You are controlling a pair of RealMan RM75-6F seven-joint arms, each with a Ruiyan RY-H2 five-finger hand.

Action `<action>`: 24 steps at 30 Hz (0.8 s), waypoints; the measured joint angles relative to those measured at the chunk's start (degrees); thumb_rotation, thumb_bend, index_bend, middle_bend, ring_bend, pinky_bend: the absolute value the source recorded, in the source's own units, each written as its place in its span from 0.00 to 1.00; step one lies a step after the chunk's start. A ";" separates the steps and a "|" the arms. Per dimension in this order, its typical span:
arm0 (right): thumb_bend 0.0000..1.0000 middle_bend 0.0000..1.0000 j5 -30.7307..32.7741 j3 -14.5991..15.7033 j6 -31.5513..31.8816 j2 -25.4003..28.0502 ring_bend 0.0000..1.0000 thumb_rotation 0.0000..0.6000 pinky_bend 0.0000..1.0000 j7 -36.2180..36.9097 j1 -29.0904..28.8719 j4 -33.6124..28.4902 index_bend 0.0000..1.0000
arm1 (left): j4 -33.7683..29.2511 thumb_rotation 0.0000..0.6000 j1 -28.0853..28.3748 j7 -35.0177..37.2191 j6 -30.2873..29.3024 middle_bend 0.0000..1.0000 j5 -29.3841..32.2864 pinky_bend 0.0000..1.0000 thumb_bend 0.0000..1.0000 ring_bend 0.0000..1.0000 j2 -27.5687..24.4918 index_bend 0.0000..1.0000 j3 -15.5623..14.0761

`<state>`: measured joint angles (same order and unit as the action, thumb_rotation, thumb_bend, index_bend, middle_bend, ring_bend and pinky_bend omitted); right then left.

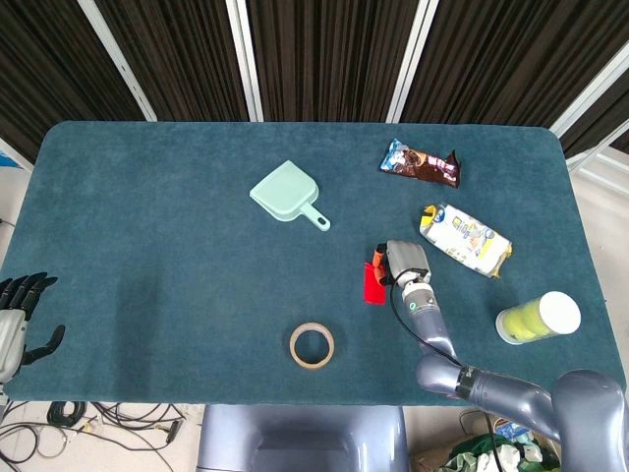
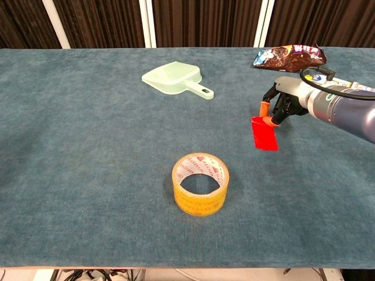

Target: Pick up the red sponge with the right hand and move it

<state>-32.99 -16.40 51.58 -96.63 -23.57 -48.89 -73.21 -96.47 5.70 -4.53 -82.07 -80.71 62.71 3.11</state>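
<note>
The right hand [image 1: 405,262] [image 2: 285,103] is reaching over the blue-green felt-covered bench [image 1: 157,256] [image 2: 88,152], its fingers curled down and pinching the near top edge of the flat red rectangular sponge [image 1: 372,283] [image 2: 263,133]. The sponge is sitting directly to the hand's left in the head view; in the chest view it is tilting, upper edge raised at the orange fingertips [image 2: 266,111], lower edge resting on or just above the bench surface — which of the two cannot be told.

The blue and white snack packet with yellow print [image 1: 465,238] is lying just beside the hand on its right, apart from it. The dark brown chocolate wrapper [image 1: 421,163] [image 2: 289,57] is lying beyond the hand, well apart. The pale mint-green plastic dustpan [image 1: 287,195] [image 2: 176,79] is lying far out to the hand's left and beyond it. The roll of yellow-tan adhesive tape [image 1: 312,345] [image 2: 200,183] is sitting nearer the robot than the hand and to its left, apart from the sponge. The clear tube of yellow tennis balls with a white cap [image 1: 538,319] is standing to the hand's right, near the bench edge.

Nothing is lying between the hand and the sponge; the tape is the nearest object on the sponge's open side.

The left hand [image 1: 18,320] is hanging off the bench's left edge, fingers spread, holding nothing.
</note>
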 measured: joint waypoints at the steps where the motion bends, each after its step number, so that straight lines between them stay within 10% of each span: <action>1: 0.40 0.93 -0.33 0.04 0.14 0.27 1.00 1.00 1.00 0.07 0.13 -0.60 0.62 | -0.01 1.00 0.00 -0.04 -0.01 0.12 -0.01 0.09 0.35 0.08 -0.01 0.16 0.00; 24: 0.41 0.94 -6.67 1.17 7.98 14.58 1.00 1.00 1.00 -0.67 4.55 -31.52 0.62 | -0.15 1.00 -0.05 -0.37 -0.09 0.12 0.18 0.11 0.35 0.08 0.13 0.16 0.02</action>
<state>-39.66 -15.23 59.55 -82.04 -24.25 -44.34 -104.73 -96.62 5.65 -4.90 -82.16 -80.53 62.84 3.13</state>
